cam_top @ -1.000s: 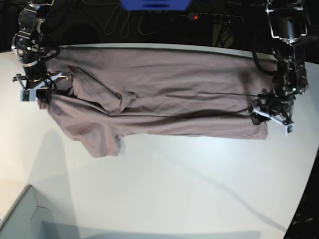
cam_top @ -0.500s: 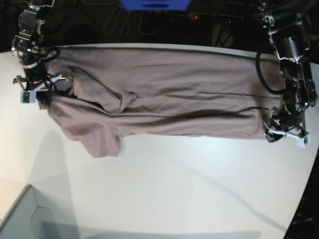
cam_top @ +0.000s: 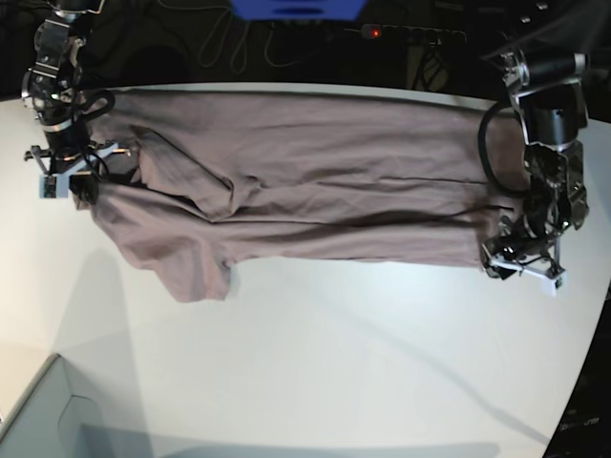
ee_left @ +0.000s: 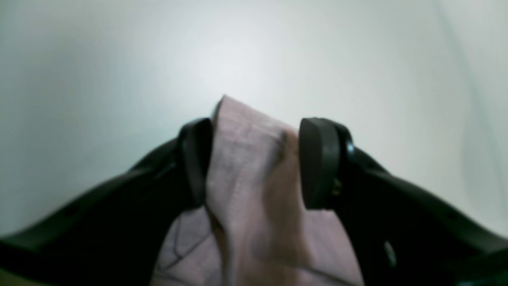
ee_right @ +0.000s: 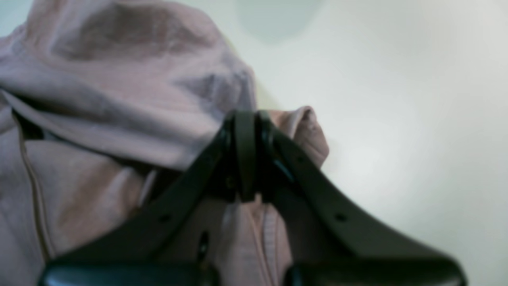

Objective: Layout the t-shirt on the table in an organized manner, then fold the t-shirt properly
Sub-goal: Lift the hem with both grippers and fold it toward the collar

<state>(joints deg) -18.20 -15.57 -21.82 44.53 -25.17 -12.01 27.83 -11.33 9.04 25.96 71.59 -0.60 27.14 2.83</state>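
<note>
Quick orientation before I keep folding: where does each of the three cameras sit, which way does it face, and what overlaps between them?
Base: high above, looking down on the table; t-shirt spread wide; both arms show, right tool and left tool.
Left wrist: behind the left tool, facing the table; fabric between parted pads.
Right wrist: behind the right tool, pinched shut on a fabric fold.
Shared: t-shirt and table appear in all three.
</note>
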